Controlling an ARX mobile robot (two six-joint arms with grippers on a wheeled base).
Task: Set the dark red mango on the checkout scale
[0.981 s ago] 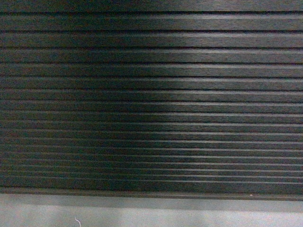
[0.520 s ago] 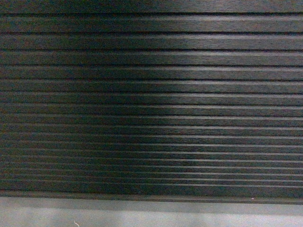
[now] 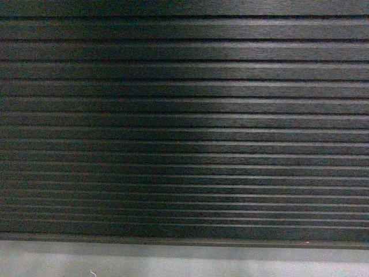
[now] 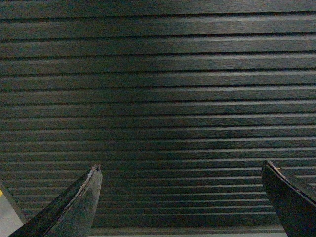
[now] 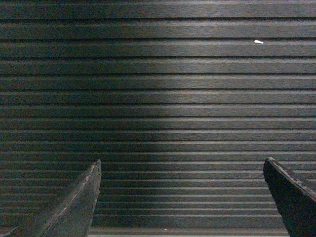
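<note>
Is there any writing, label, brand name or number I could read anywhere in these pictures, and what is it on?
None: no readable text in any view.
Ribbed front of the checkout: bare dark slats, no lettering.
Small white speck on a slat: too small to tell what it is.
Left tool and right tool: plain dark fingers, spread apart, no markings.

A grey floor (image 3: 184,262) runs as a narrow strip along the bottom of the head view, paler toward the left. A small white speck (image 3: 92,272) lies on it near the lower edge. The light is dim, brighter toward the right side.
</note>
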